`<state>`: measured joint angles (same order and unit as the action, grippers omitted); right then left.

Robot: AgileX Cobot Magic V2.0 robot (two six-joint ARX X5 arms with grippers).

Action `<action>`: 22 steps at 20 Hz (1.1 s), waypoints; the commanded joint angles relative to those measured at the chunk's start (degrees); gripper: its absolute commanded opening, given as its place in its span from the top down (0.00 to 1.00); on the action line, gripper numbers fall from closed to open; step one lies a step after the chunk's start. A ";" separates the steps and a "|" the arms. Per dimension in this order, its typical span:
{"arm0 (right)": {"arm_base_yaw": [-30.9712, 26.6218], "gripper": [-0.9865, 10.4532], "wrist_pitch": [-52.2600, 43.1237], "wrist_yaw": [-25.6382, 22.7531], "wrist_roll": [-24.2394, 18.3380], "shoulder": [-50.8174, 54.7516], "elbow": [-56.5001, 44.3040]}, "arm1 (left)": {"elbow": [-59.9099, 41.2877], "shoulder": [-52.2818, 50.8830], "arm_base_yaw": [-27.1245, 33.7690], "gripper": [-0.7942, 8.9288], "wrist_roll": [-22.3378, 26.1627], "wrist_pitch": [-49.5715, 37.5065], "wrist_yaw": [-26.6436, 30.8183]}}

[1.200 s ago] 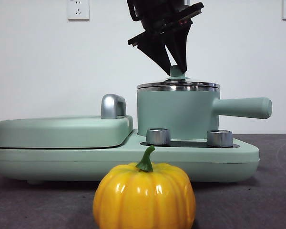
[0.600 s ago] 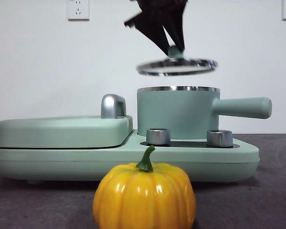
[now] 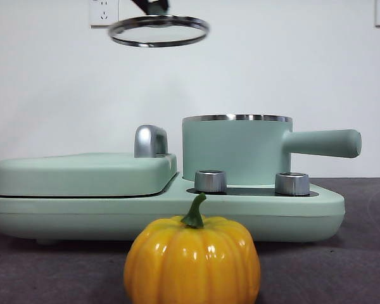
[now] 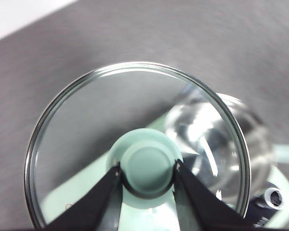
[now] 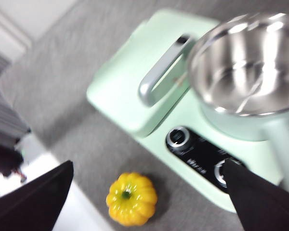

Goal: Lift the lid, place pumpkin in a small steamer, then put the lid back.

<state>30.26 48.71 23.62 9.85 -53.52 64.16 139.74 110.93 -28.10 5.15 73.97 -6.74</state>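
- I find myself at a staged test bench, not a lived-in kitchen: a bare white wall (image 3: 253,69) behind, carrying only two white power sockets (image 3: 104,12).
- The work surface is a dark grey textured table top (image 3: 361,266), uncluttered.
- The kitchen gear reads as props: a mint green countertop cooking unit with two steel dials (image 3: 177,206), a mint green cylindrical pot with steel rim and long side handle (image 3: 235,152), and a glossy yellow-orange ribbed toy pumpkin (image 3: 192,259).
- My right wrist view shows the table's edge with blurred, unidentifiable dark shapes beyond it.
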 commanded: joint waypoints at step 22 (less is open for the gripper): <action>30.84 0.35 -2.56 -16.15 7.23 -42.99 2.43 | 1.07 -0.24 13.57 0.91 -2.67 -2.01 -0.59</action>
<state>60.36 46.44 7.51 17.37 -95.46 65.54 139.31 110.69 -14.33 2.96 73.54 -7.03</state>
